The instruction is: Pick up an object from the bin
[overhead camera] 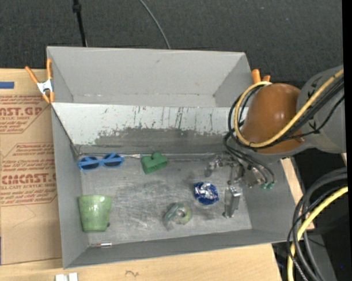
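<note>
My gripper [231,194] hangs low over the right end of the bin floor, close to the right wall. Just to its left lies a small blue and white crumpled ball [206,193], very near the gripper; whether they touch I cannot tell. A pale, clear-greenish ring-shaped thing [177,214] lies further left, towards the front wall. Nothing shows held in the gripper.
A green block-like thing [153,162] and a blue pair of toy glasses [100,162] lie along the back wall. In the front left corner is a light green cup [95,212]. The arm's orange cover and yellow cables hang over the bin's right rim.
</note>
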Motion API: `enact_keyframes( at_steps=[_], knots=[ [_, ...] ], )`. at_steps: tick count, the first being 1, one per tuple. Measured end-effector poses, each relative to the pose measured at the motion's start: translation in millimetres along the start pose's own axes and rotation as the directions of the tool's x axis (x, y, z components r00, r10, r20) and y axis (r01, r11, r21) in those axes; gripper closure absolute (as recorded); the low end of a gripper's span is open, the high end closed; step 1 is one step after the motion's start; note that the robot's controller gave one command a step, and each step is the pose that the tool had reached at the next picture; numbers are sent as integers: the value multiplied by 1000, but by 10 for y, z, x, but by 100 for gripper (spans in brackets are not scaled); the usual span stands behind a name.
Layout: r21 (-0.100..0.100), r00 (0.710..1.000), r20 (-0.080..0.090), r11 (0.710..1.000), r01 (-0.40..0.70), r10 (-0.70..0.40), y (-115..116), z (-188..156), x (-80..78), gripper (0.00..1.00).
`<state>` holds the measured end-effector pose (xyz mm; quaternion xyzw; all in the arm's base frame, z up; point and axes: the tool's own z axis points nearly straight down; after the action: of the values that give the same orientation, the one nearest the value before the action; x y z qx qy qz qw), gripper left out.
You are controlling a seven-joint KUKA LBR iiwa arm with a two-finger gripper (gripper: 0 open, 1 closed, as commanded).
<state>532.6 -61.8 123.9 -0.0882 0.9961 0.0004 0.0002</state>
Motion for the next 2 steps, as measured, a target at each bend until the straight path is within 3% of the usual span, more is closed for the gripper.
enact_keyframes(
  at_steps=[1,2],
  knots=[
    [2,979,7,979,204,-204,181,531,-47,0],
    [-1,987,1,987,163,-163,356,314,72,0]
  ],
)
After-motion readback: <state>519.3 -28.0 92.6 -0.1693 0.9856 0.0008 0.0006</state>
